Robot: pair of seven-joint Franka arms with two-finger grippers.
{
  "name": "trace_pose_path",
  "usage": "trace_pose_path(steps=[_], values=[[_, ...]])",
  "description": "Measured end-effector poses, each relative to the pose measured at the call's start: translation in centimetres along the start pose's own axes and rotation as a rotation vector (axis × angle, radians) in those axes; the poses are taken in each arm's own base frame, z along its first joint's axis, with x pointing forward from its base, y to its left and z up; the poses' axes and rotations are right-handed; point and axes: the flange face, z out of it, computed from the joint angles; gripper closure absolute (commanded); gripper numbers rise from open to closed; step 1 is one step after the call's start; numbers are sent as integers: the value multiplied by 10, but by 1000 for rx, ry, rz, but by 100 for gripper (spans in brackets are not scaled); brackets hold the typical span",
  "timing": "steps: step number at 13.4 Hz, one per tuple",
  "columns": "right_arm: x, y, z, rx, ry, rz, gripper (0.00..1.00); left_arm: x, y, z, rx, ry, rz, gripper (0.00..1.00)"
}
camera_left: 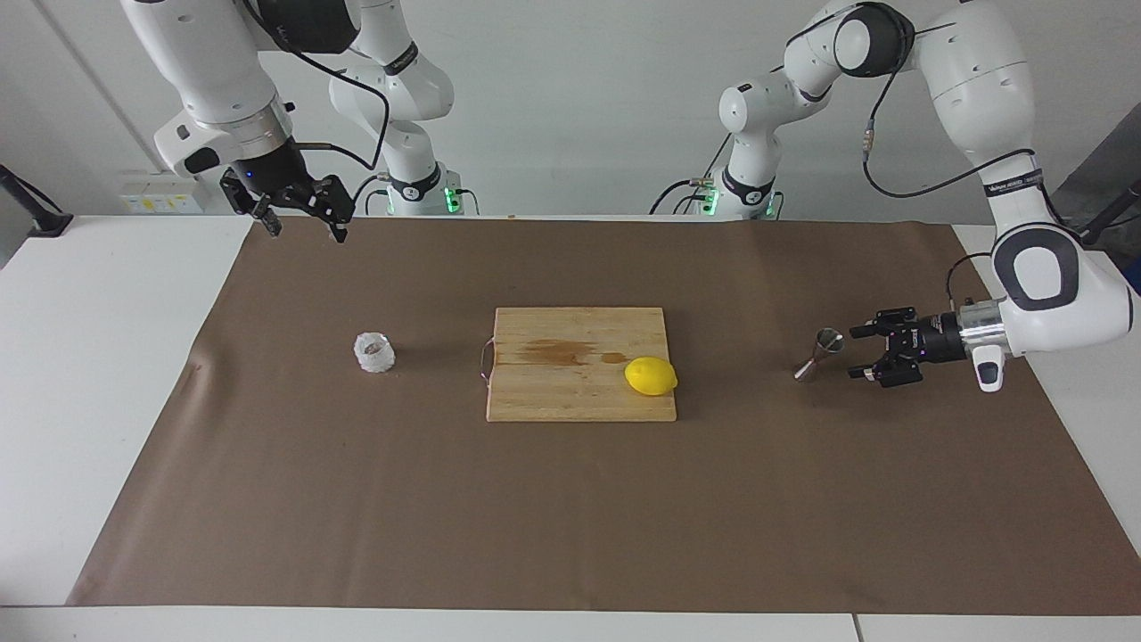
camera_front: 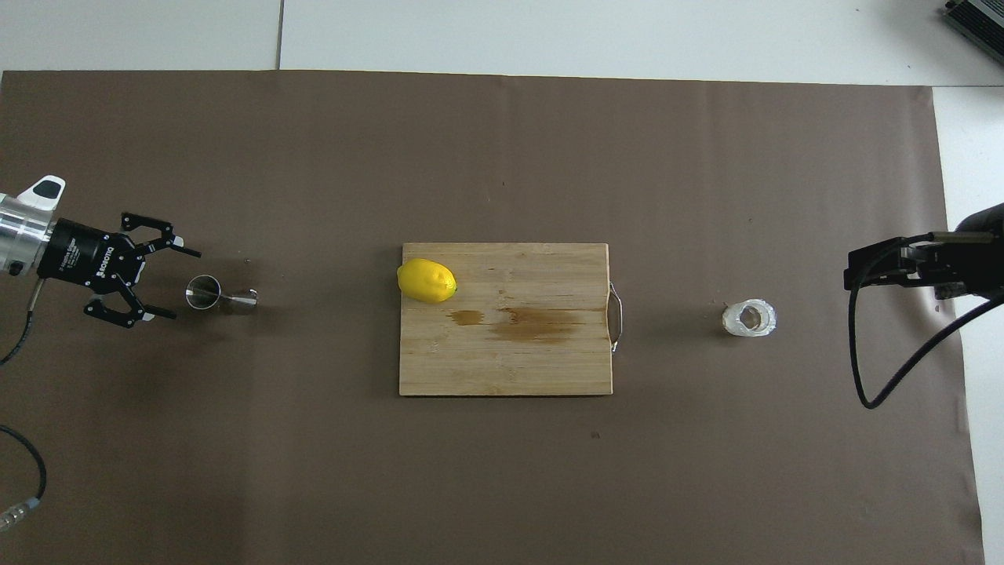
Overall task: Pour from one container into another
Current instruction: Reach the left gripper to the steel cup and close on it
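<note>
- The left gripper [camera_left: 857,352] is low over the brown mat, at the left arm's end of the table; its two fingers are spread wide and hold nothing
- It is tilted about halfway between level and straight down, with the fingers pointing toward the jigger [camera_left: 819,353], which stands just beside the fingertips and does not touch them
- In the overhead view the left gripper [camera_front: 174,283] has one finger a little farther from the robots than the jigger [camera_front: 212,295] and one a little nearer, so the opening faces the jigger directly
- The jigger stands upright on the mat, its long axis vertical; I judge that a level sideways approach can close on it near the narrow waist
- The cutting board [camera_left: 579,363] is in the middle of the table, with a lemon [camera_left: 651,375] on its corner toward the jigger
- The faceted cup [camera_left: 374,351] stands on the mat toward the right arm's end, well apart from the jigger
- The right gripper [camera_left: 303,217] hangs high over the right arm's end of the mat, fingers also open and empty; this arm waits, and it is the nearer one to the cup
</note>
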Motion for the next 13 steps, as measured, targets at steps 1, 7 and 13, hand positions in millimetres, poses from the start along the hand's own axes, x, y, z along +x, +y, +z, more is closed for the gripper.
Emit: trace_pose_path(steps=[1,7,13], values=[[0,0,0,0,0,0,0,1,-1,4,-8,-16,-7,0],[0,0,0,0,0,0,0,-1,-3,12,-42,-61,-21,0],[0,0,0,0,0,0,0,-6,-3,17,-47,-76,-20,0]])
